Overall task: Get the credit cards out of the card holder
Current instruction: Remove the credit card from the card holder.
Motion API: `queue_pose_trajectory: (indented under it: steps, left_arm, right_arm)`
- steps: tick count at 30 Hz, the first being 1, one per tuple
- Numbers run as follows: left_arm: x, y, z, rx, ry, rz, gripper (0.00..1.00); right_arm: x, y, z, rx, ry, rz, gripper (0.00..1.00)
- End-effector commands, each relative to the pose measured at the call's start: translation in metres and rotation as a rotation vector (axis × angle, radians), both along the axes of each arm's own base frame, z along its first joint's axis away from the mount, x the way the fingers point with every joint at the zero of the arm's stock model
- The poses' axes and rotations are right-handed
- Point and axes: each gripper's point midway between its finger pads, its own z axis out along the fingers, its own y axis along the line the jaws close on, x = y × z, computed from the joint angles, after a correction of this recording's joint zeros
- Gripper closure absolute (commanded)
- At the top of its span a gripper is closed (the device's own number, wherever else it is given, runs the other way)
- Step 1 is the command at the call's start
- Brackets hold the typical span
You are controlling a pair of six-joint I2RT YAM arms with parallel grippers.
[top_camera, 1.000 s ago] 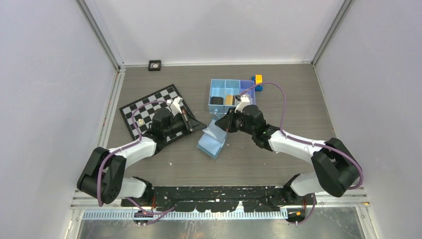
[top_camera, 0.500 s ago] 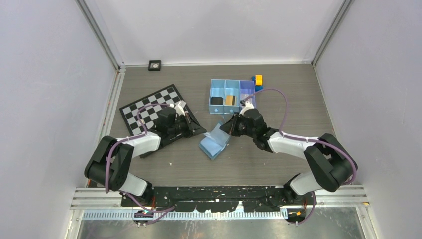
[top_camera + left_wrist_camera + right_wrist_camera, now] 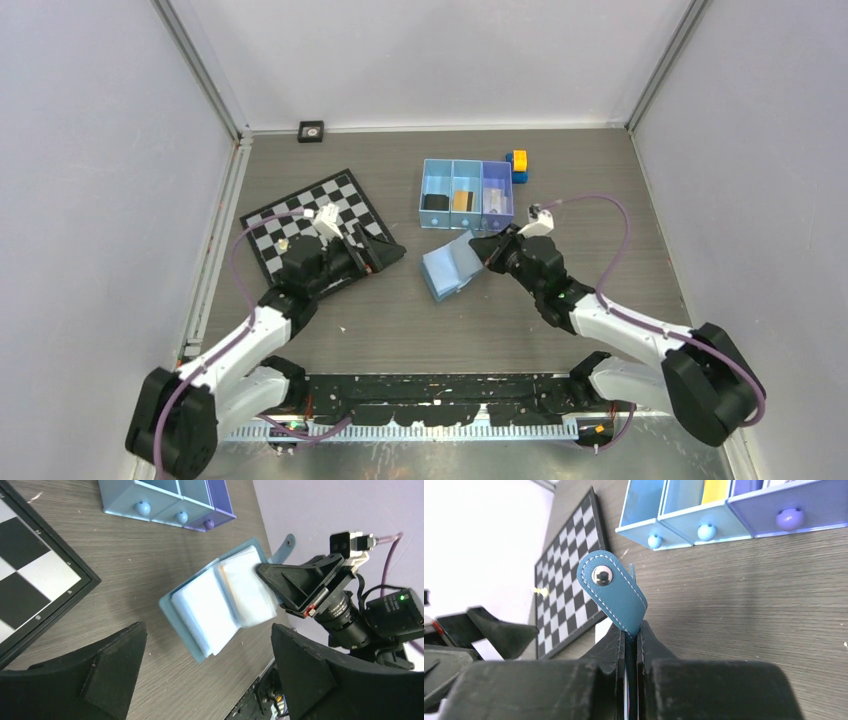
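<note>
Right end effector (image 3: 630, 636) pinches card holder (image 3: 212, 611) by snap strap (image 3: 614, 592).

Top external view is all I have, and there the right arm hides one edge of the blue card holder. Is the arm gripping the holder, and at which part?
Observer: Yes. The right wrist view shows the right jaws shut on the strap of the card holder, just below the snap button.
Operator: Is the holder open or folded?
Observer: It is open like a book in the left wrist view, with the pale pockets facing up. I cannot tell a card apart from them.
Operator: Do the left jaws hold anything?
Observer: No. They stand wide open and empty, apart from the holder.
</note>
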Motion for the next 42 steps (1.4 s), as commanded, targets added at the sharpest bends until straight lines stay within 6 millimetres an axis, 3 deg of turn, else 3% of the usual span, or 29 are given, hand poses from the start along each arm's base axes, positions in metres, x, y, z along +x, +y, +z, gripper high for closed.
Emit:
queue_pose_trajectory:
  steps: [1,4,8,13,17,22,29,31,35,37,40,42]
  left_arm:
    - [0.006,0.024,0.007,-0.056,-0.038,0.179,0.01]
    - [0.008,0.026,-0.001,-0.092,-0.002,0.207,0.00]
    - [0.007,-0.005,0.009,-0.166,-0.011,0.040,0.00]
    - [0.010,-0.028,-0.010,-0.187,0.053,-0.038,0.00]
    - [0.006,-0.044,-0.012,-0.191,0.061,-0.089,0.00]
    - [0.000,-0.048,0.007,-0.254,-0.012,-0.127,0.00]
    - [0.000,-0.058,-0.001,-0.245,0.021,-0.161,0.02]
    - [0.001,-0.064,-0.006,-0.250,0.040,-0.184,0.09]
    - [0.002,-0.072,-0.007,-0.268,0.052,-0.229,0.35]
    - [0.002,-0.074,-0.007,-0.273,0.053,-0.239,0.53]
    - [0.005,-0.071,-0.008,-0.262,0.057,-0.231,0.94]
    - [0.009,-0.065,-0.012,-0.238,0.073,-0.211,1.00]
  right_arm:
    - [0.009,-0.023,0.048,0.196,-0.138,-0.167,1.00]
    - [0.006,-0.029,0.056,0.274,-0.174,-0.191,1.00]
    - [0.004,-0.021,0.066,0.321,-0.194,-0.150,1.00]
    - [0.003,-0.009,0.072,0.360,-0.204,-0.092,0.99]
    - [0.000,0.000,0.074,0.369,-0.207,-0.047,0.99]
    - [0.001,0.003,0.072,0.366,-0.202,-0.038,1.00]
    - [-0.004,0.020,0.074,0.388,-0.200,0.030,0.99]
    - [-0.006,0.026,0.076,0.396,-0.205,0.053,1.00]
    - [-0.008,0.036,0.075,0.392,-0.195,0.090,1.00]
    - [-0.008,0.041,0.073,0.386,-0.191,0.109,1.00]
    - [-0.011,0.051,0.070,0.357,-0.177,0.151,0.97]
    - [-0.015,0.057,0.067,0.313,-0.167,0.196,0.90]
